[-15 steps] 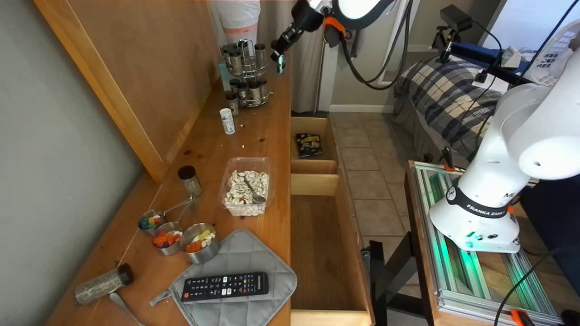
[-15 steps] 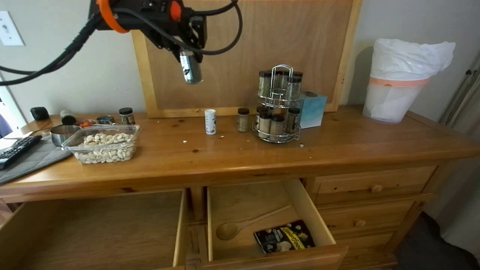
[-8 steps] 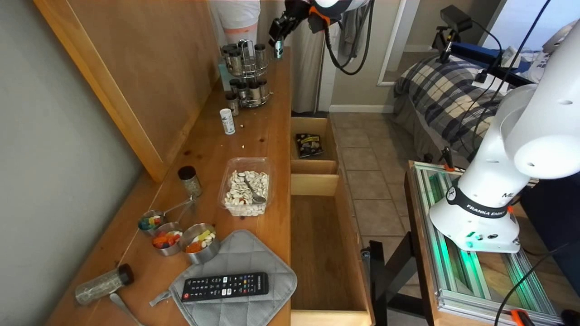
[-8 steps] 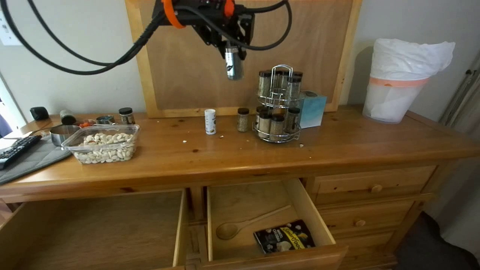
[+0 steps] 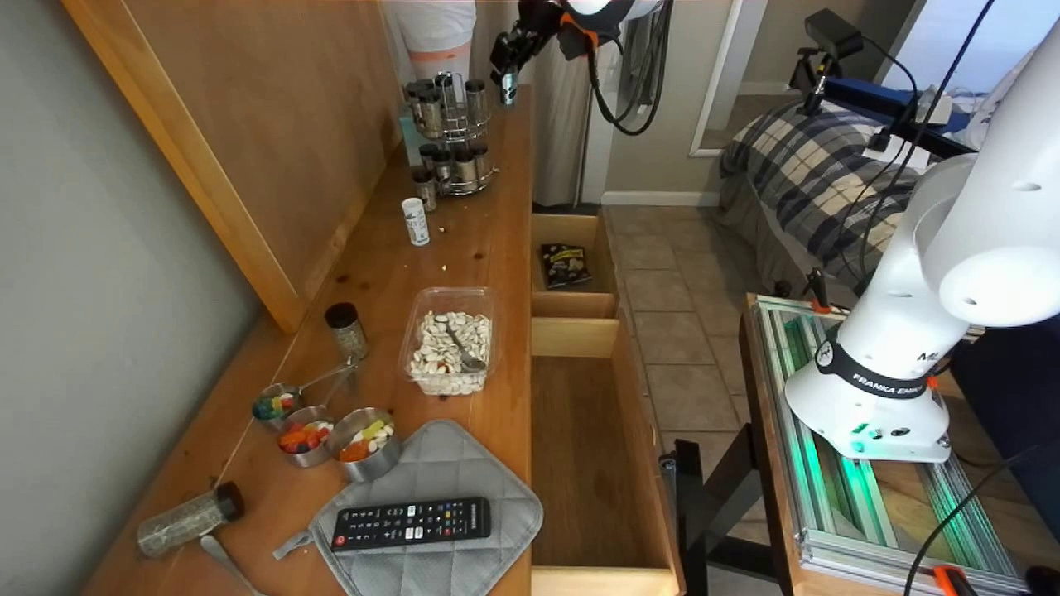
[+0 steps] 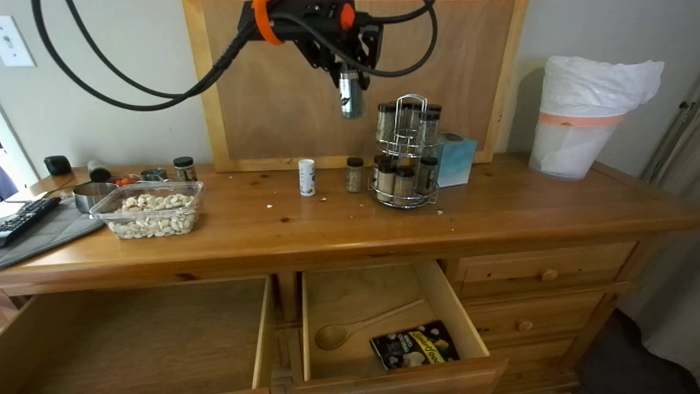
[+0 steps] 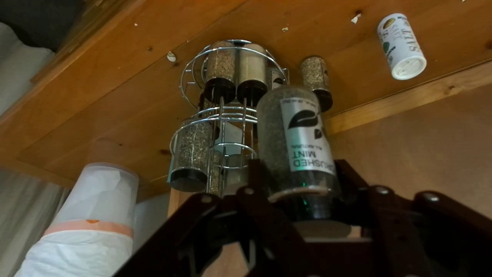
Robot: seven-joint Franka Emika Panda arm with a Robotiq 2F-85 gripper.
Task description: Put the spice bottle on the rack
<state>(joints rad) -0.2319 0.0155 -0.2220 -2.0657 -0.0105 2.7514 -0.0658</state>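
- One gripper (image 7: 301, 169), pinching one crushed-mint bottle (image 7: 294, 134) near its cap end.
- The bottle hangs in the air beside the upper tier of one chrome rack (image 6: 403, 150), apart from it.
- Loose spice jars (image 5: 186, 521): three on the dresser (image 6: 262, 219), two upright, one lying.
- Measuring cups (image 5: 373, 468): three.
- Salt shaker (image 7: 401, 46): one, upright.
- Pulled-out drawers (image 5: 588, 447): two.
- Bottle's look: clear, dark contents, pale label with black leaves, base down, nearly upright.
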